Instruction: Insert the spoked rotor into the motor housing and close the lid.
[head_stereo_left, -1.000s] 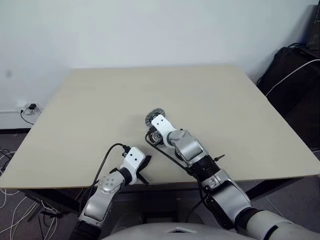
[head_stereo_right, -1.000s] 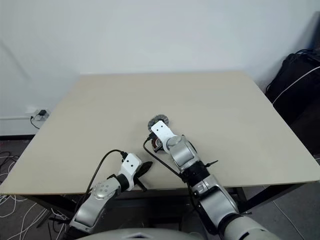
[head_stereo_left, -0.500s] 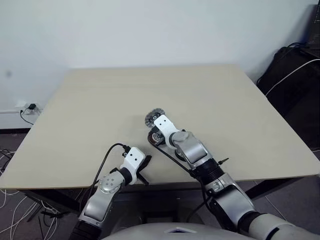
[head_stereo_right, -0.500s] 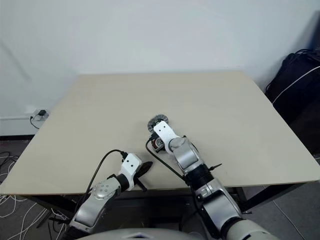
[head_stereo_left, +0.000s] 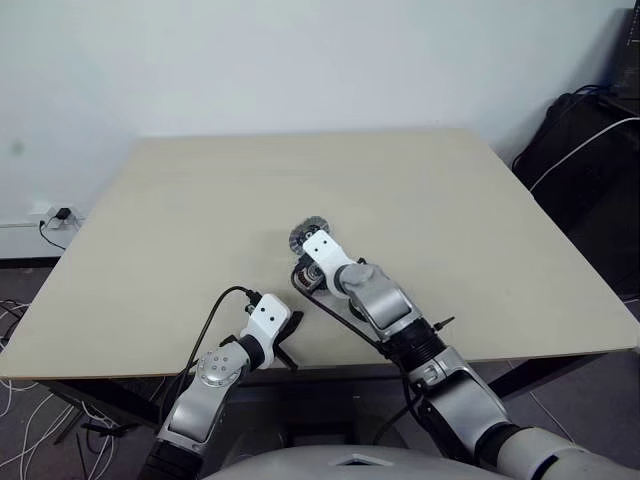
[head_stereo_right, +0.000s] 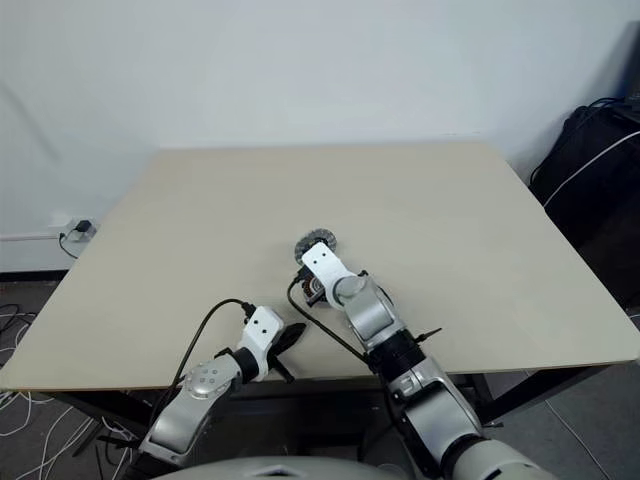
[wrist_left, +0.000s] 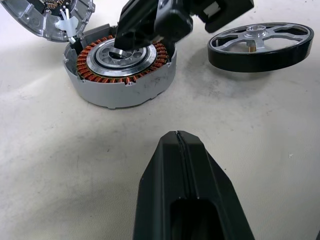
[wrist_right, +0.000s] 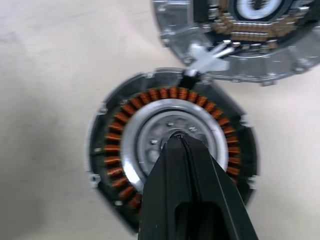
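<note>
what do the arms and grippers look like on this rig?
Silver-grey metallic arm links with ribbed black joint sections. Each wrist carries a white block with two small dark dots. The left gripper and right gripper have matte black fingers that taper to a point. A black cable loops to each wrist.

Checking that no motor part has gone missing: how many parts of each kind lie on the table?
motor housing: 1
spoked rotor: 1
lid: 1
Total: 3
</note>
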